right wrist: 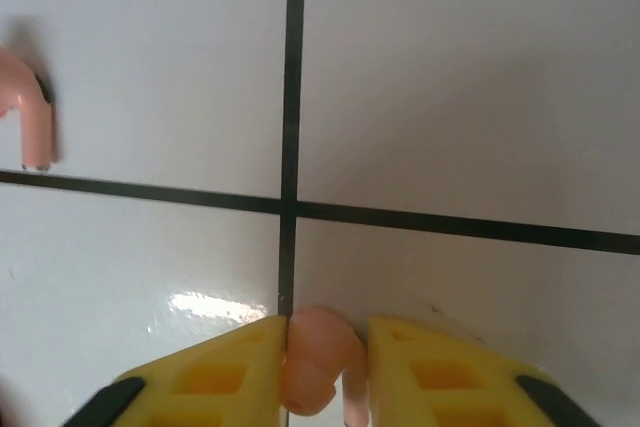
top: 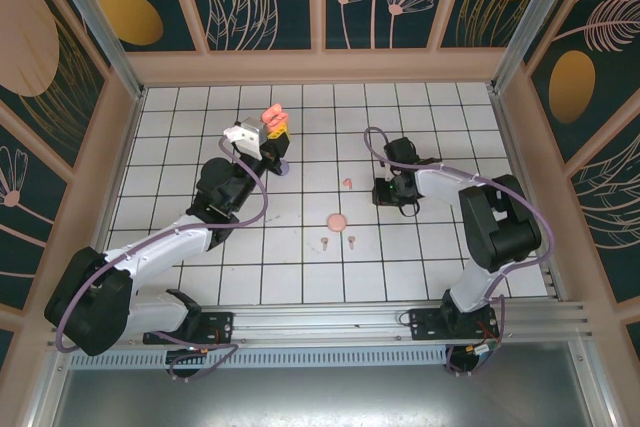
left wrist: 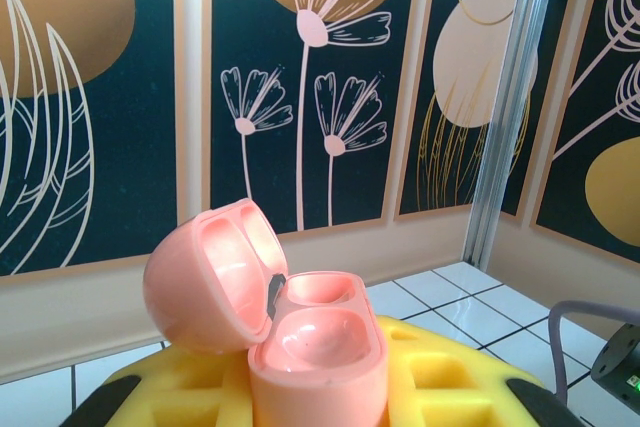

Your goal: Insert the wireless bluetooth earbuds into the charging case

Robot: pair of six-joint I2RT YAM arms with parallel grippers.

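Very little is finished: the open coral case (left wrist: 318, 347) has both wells bare, so no earbud is seated yet. The left gripper (top: 272, 133) is clamped narrow on that case and holds it up off the worktop (top: 200, 107) toward the far left, with the lid (left wrist: 205, 282) tipped back and the wells facing up, ready to receive. The right gripper (top: 399, 193) is down on the tiles right of centre, its yellow pads (right wrist: 215, 372) pinched in on a coral earbud (right wrist: 312, 352). Whether that earbud has left the surface is hard to tell from so close, though it looks to be at tile level. A second pink earbud (right wrist: 30, 112) lies loose near it. Nearer the front edge, around the middle, a closed round pink case (top: 337, 219) sits with two small pale earbuds (top: 323, 242) just in front of it, nothing touching them. My reading is that the first pick is under way. What remains is to carry this earbud across to the held case and seat it, then its partner — and the other pair after that.
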